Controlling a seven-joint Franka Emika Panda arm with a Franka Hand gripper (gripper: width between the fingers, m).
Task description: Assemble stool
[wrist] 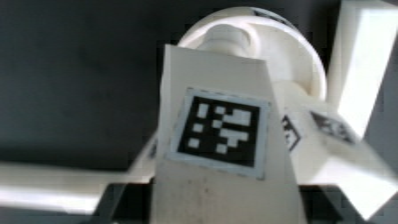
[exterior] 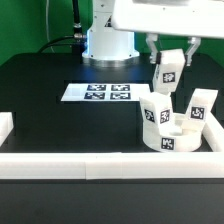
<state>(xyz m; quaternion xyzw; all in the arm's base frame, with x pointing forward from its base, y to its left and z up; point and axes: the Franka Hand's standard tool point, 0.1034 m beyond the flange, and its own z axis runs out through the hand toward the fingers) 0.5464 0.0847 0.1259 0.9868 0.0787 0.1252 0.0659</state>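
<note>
Off on the exterior view's left, the marker board [exterior: 97, 92] lay flat on the black table [exterior: 40, 80], nothing doing there, and the front rail [exterior: 60, 165] ran along the near edge.

Moving across, here was the action. The gripper [exterior: 169, 58] hung above the seat [exterior: 172, 145], jaws pinched narrow on the carried leg [exterior: 168, 73], tag facing out, the block clear of everything below.

The seat sat in the rail's corner on the exterior view's right, with 2 legs already standing in it. The near leg [exterior: 153, 113] was almost beneath the carried one, and the far leg [exterior: 203, 108] stood further right, leaning a touch.

In the wrist view the carried leg [wrist: 221, 120] filled the frame, with the seat [wrist: 281, 48] pale behind its end.

By my reading, this was leg number 3 on its way in. The next move called for lining its end up with a free socket, which I could not make out from here. After that, a straight lowering without knocking the 2 neighbours.
</note>
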